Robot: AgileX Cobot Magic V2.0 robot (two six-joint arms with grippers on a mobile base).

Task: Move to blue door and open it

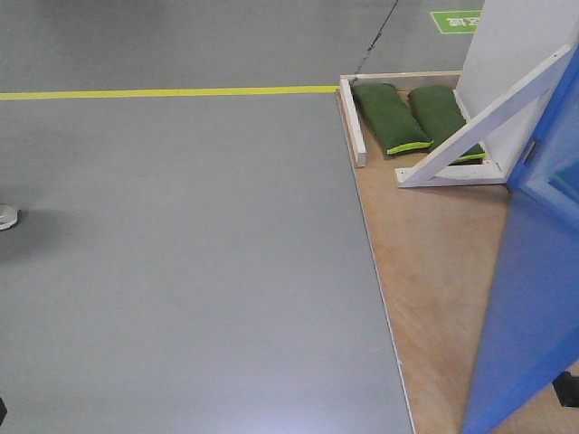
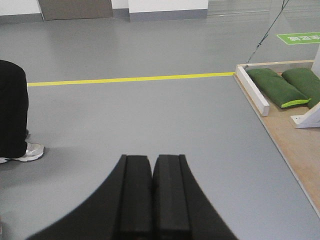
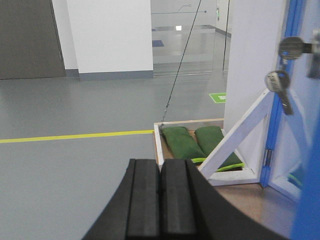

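The blue door [image 1: 534,298] fills the right edge of the front view, a glossy panel standing at an angle over the wooden platform [image 1: 434,271]. In the right wrist view the blue door [image 3: 306,210] is close on the right, and a bunch of keys [image 3: 279,82] hangs beside it. Its lever handle does not show. My left gripper [image 2: 152,162] is shut on nothing and points over bare grey floor, well left of the platform. My right gripper [image 3: 160,167] is likewise shut and empty, aimed at the platform's near corner, left of the door.
Two green sandbags [image 1: 389,117] lie on the platform behind a white diagonal brace [image 1: 488,127] and a white wall panel [image 1: 525,45]. A yellow floor line [image 1: 163,91] crosses ahead. A person's leg and shoe [image 2: 15,120] stand at the left.
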